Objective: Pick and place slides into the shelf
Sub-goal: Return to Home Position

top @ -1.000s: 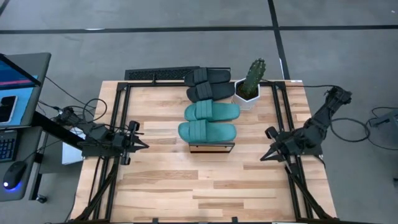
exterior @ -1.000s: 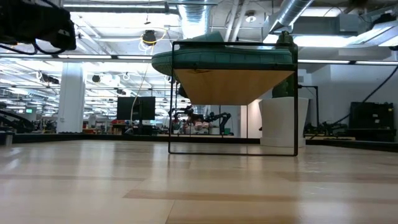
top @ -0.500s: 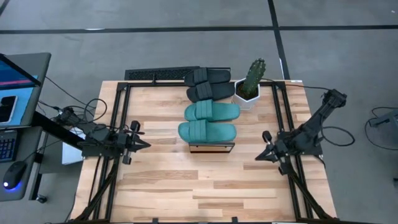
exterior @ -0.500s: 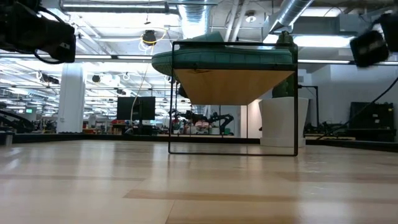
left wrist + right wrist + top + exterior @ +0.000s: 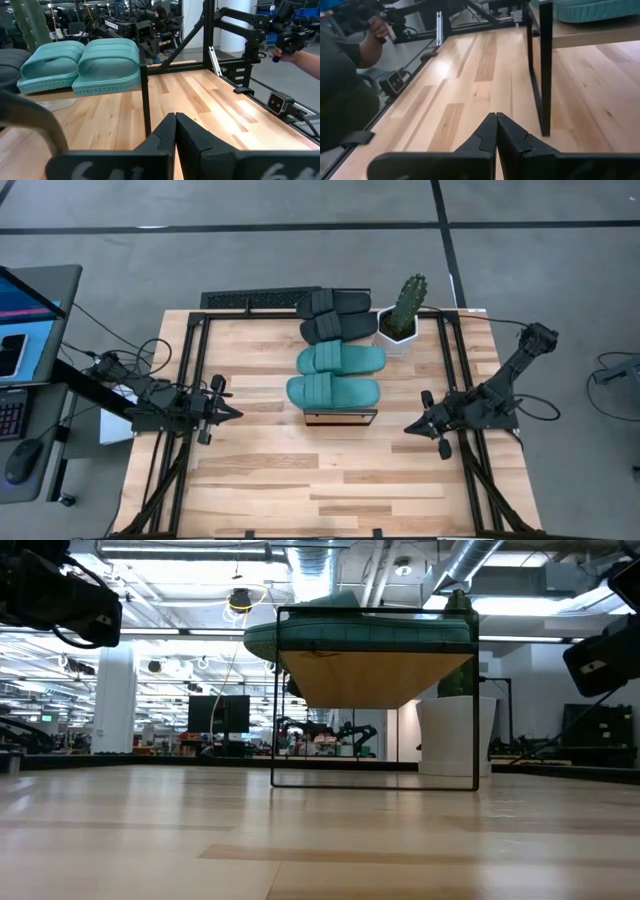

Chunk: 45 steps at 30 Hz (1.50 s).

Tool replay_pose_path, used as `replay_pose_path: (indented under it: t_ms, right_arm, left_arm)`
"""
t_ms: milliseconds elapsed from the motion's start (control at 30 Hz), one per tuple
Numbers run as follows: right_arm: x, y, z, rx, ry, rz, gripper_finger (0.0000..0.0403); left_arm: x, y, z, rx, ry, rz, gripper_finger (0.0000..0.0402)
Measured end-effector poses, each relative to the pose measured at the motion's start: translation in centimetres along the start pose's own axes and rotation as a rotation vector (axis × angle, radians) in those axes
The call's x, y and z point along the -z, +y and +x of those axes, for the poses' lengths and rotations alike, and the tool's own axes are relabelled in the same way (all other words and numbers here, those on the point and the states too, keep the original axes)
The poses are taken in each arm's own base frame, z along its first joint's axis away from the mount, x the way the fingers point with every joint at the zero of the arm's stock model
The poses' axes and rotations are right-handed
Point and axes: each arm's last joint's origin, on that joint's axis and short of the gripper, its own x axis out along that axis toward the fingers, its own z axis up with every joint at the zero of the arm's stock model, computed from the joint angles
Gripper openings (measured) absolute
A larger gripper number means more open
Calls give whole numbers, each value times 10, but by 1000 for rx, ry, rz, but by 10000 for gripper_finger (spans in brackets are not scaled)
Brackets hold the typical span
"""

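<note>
Sitting all four on the shelf [image 5: 340, 417], the slides [image 5: 340, 359] are looking done; left tool [image 5: 232, 414] at its nine o'clock, right tool [image 5: 408, 427] at three, both pinched together, are hanging empty.

the wooden table [image 5: 300, 480] bears the shelf [image 5: 340, 417] and a potted cactus [image 5: 398, 328]. two black slides [image 5: 338, 327] and two teal slides [image 5: 333, 391] lie side by side on the shelf.

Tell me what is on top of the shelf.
Four slides lie side by side on the shelf: two black slides at the far end, two teal slides nearer. They cover nearly all of the plank; only its near edge shows.
</note>
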Motion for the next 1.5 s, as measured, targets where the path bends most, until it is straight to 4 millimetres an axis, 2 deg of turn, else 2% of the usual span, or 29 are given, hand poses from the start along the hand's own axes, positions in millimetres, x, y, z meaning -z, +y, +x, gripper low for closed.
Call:
replay_pose_path:
  t_ms: [1500]
  right_arm:
    - [3,3,0,-28,23,-20,0]
  left_arm:
    - [1,1,0,-32,6,41,0]
